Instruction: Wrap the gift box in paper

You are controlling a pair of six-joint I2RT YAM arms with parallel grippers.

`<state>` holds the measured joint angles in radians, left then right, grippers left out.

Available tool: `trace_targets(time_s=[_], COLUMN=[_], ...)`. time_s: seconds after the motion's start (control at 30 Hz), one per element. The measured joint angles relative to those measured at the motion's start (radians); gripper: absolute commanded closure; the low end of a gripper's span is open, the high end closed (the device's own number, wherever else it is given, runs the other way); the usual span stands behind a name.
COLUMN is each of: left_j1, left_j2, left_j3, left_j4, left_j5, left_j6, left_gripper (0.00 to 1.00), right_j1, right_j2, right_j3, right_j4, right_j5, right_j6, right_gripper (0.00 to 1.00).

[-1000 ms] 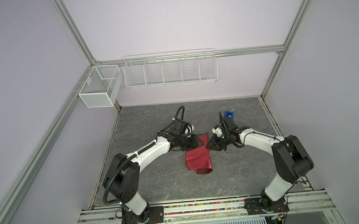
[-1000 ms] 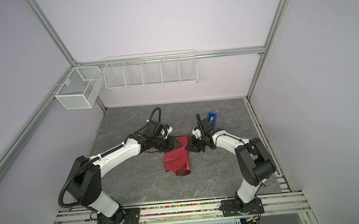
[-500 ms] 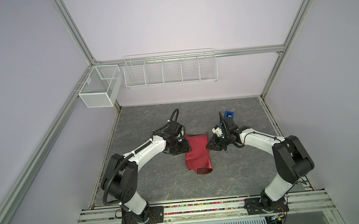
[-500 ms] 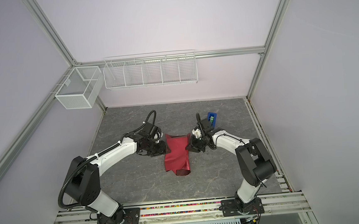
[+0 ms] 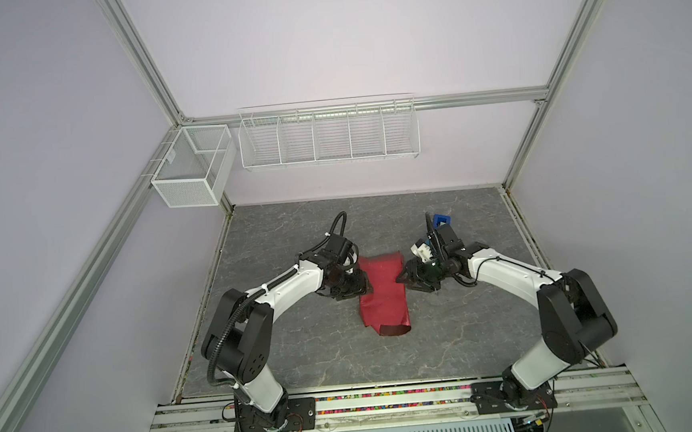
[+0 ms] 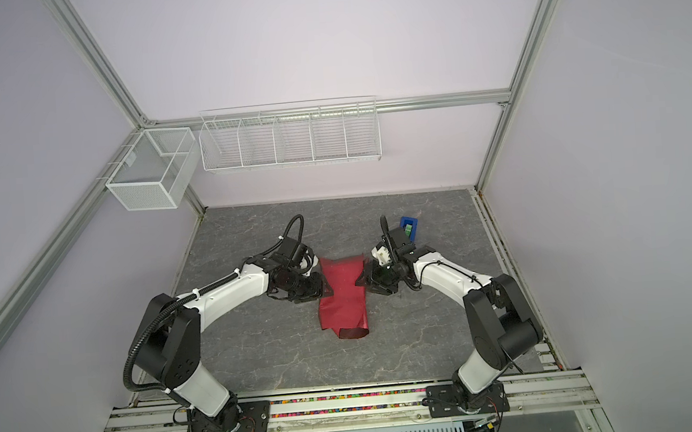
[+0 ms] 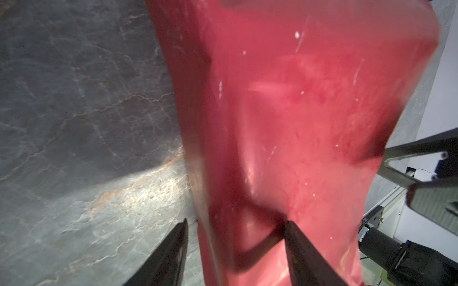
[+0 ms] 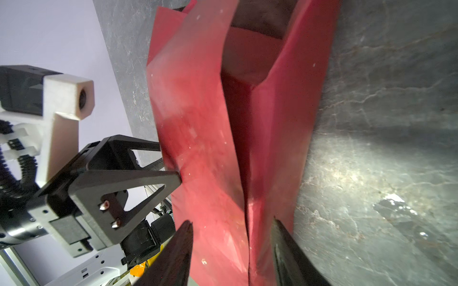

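Symmetrically stretched low and inward, left gripper (image 7: 235, 220) and right gripper (image 8: 231, 220) flank the paper (image 5: 383, 302), part-open, empty.

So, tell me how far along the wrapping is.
Done: the paper is folded into a sleeve; the box is out of sight. In hand: the left gripper and right gripper, both open, flank its sides. Left: the near end gapes open, and the tape dispenser sits apart at the back.

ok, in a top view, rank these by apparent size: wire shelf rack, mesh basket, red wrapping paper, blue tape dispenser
1. wire shelf rack
2. mesh basket
3. red wrapping paper
4. blue tape dispenser, partly hidden

The rack and basket hang higher, nearer the camera, so their true size against the paper is unsure.
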<state>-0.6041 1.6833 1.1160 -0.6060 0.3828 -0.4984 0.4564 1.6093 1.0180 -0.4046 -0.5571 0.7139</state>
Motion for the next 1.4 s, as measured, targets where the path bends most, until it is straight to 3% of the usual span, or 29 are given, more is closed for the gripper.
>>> trace_targets(time_s=[0.23, 0.57, 0.8, 0.97, 1.4], left_j1=[0.0, 0.029, 0.056, 0.056, 0.057], left_j2=[0.0, -0.006, -0.013, -0.013, -0.013], left_j3=[0.0, 0.006, 0.018, 0.019, 0.018], left_j4=[0.002, -0.031, -0.092, -0.095, -0.095], left_j5=[0.0, -0.023, -0.032, -0.031, -0.027], left_j6=[0.0, 0.037, 0.119, 0.154, 0.183], left_gripper=[0.39, 0.38, 0.39, 0.39, 0.42], right_j1=[0.022, 0.127, 0.207, 0.194, 0.128], right_j2=[0.04, 0.048, 0.035, 0.017, 0.025], right_j3=[0.0, -0.004, -0.014, -0.017, 0.011], right_j4=[-0.014, 0.043, 0.076, 0.064, 0.084], right_j5=[0.005, 0.058, 0.126, 0.152, 0.104], right_j6=[-0.027, 0.08, 0.172, 0.182, 0.18], right_gripper=[0.68, 0.73, 0.64, 0.46, 0.47])
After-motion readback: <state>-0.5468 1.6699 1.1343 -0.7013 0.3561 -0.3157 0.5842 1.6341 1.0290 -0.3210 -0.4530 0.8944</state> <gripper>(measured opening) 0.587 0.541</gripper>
